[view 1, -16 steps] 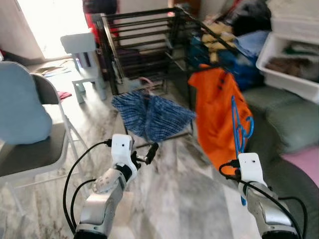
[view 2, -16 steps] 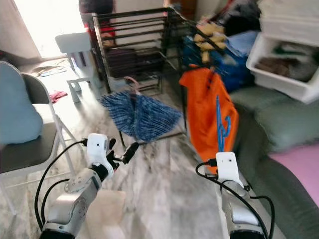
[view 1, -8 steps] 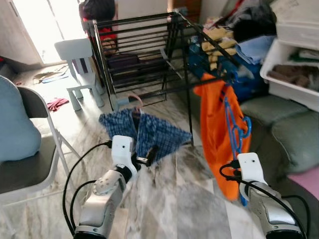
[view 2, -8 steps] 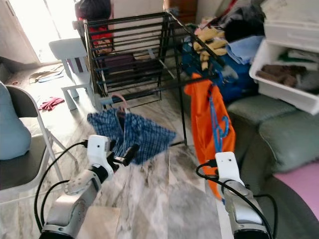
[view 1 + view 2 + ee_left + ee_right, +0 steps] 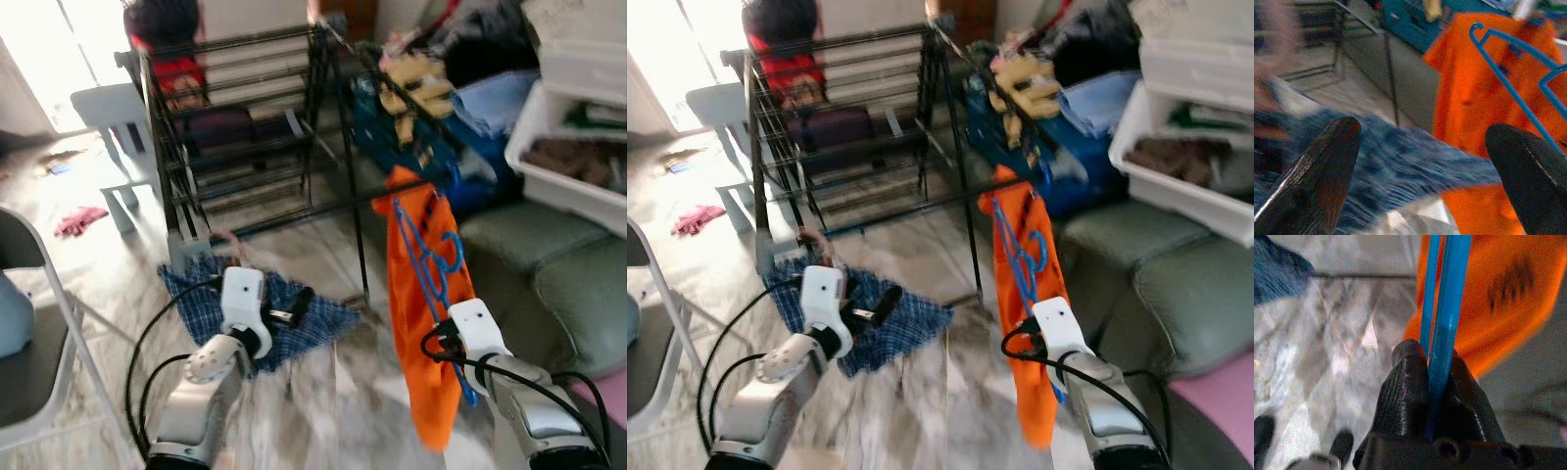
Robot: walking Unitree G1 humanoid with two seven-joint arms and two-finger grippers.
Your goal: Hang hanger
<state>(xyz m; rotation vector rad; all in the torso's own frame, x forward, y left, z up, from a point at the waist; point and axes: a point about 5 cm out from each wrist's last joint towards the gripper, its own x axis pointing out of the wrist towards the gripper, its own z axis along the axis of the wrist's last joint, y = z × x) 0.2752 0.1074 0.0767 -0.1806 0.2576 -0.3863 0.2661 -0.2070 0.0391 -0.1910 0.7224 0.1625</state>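
Observation:
A blue hanger (image 5: 428, 247) is in front of an orange shirt (image 5: 411, 333). My right gripper (image 5: 1437, 382) is shut on the hanger's lower bars, and its wrist (image 5: 468, 328) sits beside the shirt. The hanger's hook is up near an end bar of the black drying rack (image 5: 245, 117); whether it rests on the bar I cannot tell. A blue plaid shirt (image 5: 265, 323) on a pink hanger (image 5: 227, 241) hangs from the rack's near bar. My left gripper (image 5: 286, 308) hovers in front of it, open, with nothing between its fingers (image 5: 1327, 161).
A grey folding chair (image 5: 39, 333) stands at the left and a small pale chair (image 5: 113, 113) behind it. Green cushions (image 5: 549, 264) and a white bin (image 5: 578, 147) fill the right. Clothes (image 5: 431, 78) are piled beside the rack.
The camera has swung and come nearer the rack. The plaid shirt now shows lower. My right gripper keeps its hold on the blue hanger.

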